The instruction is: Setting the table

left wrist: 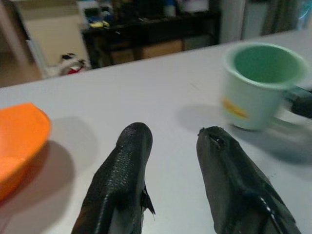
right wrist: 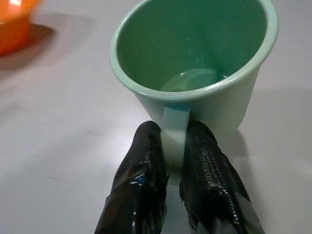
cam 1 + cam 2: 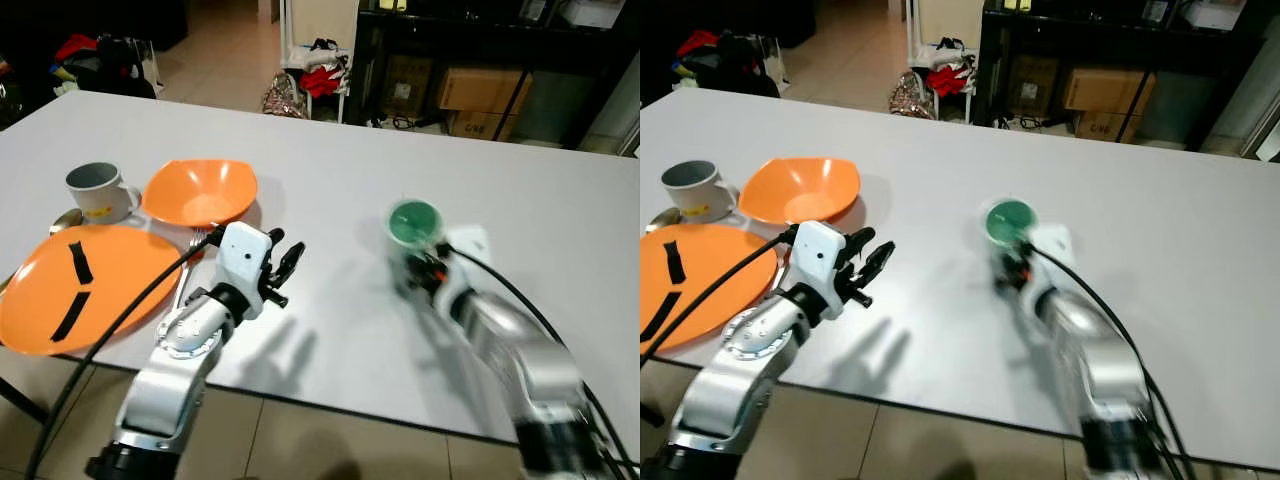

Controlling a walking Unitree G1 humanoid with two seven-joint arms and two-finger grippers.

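Note:
A green mug [image 3: 414, 226] is held upright a little above the white table [image 3: 330, 170], near its middle. My right gripper [image 2: 174, 161] is shut on the green mug [image 2: 195, 63] by its handle, one finger on each side. My left gripper [image 3: 284, 270] hovers open over the table to the left, with nothing between its fingers [image 1: 122, 170]. At the left lie an orange bowl [image 3: 200, 192], a flat orange plate [image 3: 85, 285] with two black strips on it, and a grey mug [image 3: 97, 190]. A fork [image 3: 192, 250] lies between the plate and my left arm.
A spoon [image 3: 66, 220] lies by the grey mug at the table's left edge. Behind the table stand a dark shelf unit with cardboard boxes [image 3: 480, 85] and a pile of clothes [image 3: 315, 75] on the tiled floor. The table's near edge runs below my arms.

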